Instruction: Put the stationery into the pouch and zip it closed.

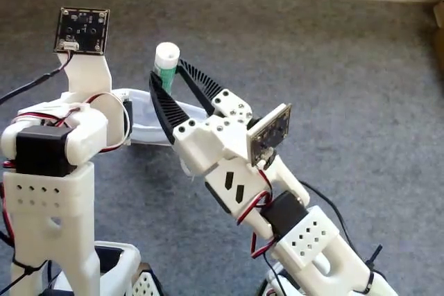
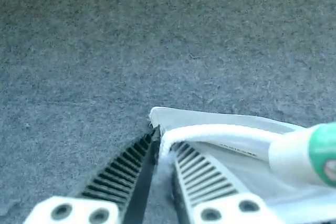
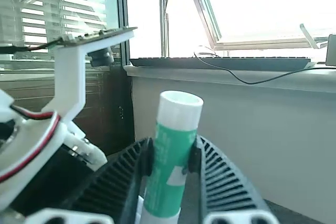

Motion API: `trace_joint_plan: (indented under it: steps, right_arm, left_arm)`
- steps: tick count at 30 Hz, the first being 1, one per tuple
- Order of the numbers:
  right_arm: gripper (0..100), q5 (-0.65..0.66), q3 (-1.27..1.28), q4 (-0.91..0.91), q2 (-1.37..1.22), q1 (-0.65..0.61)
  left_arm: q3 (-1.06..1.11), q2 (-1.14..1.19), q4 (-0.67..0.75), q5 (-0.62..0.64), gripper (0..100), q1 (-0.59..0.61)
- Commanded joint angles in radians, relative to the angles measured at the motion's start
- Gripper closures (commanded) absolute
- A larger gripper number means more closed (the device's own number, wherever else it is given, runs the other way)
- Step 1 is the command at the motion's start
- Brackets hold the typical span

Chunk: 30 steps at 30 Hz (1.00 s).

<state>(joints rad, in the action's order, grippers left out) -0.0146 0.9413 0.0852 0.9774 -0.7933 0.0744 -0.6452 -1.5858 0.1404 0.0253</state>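
Note:
A green and white glue stick [image 1: 167,57] stands nearly upright, white end up, with my right gripper [image 1: 168,73] shut on its green body. In the right wrist view the black fingers [image 3: 148,157] press the glue stick [image 3: 170,150] from both sides. Below it lies the white pouch [image 1: 149,134], partly hidden by both arms. My left gripper [image 2: 159,136] is shut on the rim of the pouch [image 2: 236,129] and holds its mouth up. The glue stick [image 2: 307,153] hangs over that open mouth; whether it touches the pouch is unclear.
Grey carpet-like surface [image 1: 333,67] spreads all round, free at the back and right. The left arm's white body [image 1: 48,192] and its camera board [image 1: 83,30] stand close beside the right gripper. A wooden edge [image 1: 438,25] shows far right.

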Motion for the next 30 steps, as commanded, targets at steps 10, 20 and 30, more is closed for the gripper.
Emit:
trace_joint_plan:
  steps: [10,20,30]
  right_arm:
    - [92.6,0.015,0.021,-0.022,0.110,-0.062]
    - [92.6,0.015,0.021,-0.027,-0.021,-0.007]
    - [78.6,0.017,0.013,-0.153,-0.030,-0.010]
  left_arm:
    - [-0.024,-0.004,0.009,0.005,99,-0.019]
    - [-0.024,-0.005,0.003,0.005,99,-0.016]
    - [-0.024,-0.005,0.006,0.005,99,-0.016]
